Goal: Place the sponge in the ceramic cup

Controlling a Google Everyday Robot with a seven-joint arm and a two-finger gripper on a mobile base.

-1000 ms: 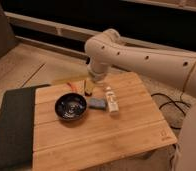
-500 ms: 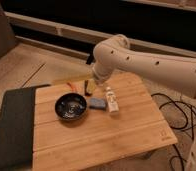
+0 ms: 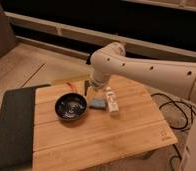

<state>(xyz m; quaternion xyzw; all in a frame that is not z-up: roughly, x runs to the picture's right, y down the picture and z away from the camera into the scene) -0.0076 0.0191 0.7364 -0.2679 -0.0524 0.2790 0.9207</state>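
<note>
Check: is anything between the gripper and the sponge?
Nothing visible. The gripper hangs well above the sponge; the white tube and dark bowl lie to either side. The ceramic cup is the dark bowl.

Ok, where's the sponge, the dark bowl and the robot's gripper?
sponge (image 3: 97,104), camera view, middle of its blue-grey top.
dark bowl (image 3: 63,107), camera view, its left inner wall.
gripper (image 3: 92,92), camera view, its lower end, above the sponge, right of the bowl.
</note>
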